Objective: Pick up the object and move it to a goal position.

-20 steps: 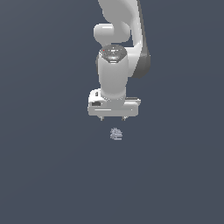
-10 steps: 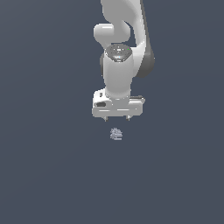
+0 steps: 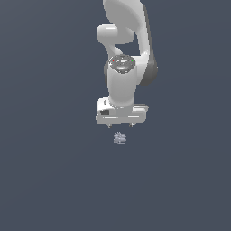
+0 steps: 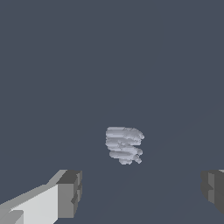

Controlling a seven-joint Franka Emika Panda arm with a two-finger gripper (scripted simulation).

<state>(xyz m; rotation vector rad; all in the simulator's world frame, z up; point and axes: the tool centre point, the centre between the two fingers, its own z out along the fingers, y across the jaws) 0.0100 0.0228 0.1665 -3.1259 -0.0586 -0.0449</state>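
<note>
The gripper [image 3: 120,126] of a white robot arm [image 3: 124,54] points straight down over a plain dark grey-blue surface [image 3: 45,180], its two short fingers spread wide apart and holding nothing. In the exterior view the fingertips [image 3: 108,126] show as small dark nubs under the broad white hand, and they hang a little above the object [image 3: 119,138], not touching it. The object is a tiny, pale grey-bluish lump with faint horizontal stripes, much narrower than the hand above it, and it rests alone on the surface almost directly under the gap between the fingers. In the wrist view the same lump [image 4: 124,145] sits between the two grey finger pads [image 4: 70,193], which appear at the two lower corners of that picture, well apart from it on either side. No goal marker can be seen in either view, so where the object must go cannot be told. Judging from this, the task is at an early stage: the hand is lined up over the object, but the grasp is not yet made. What is left appears to be lowering around the lump, closing on it, lifting it, and carrying it to the goal.
</note>
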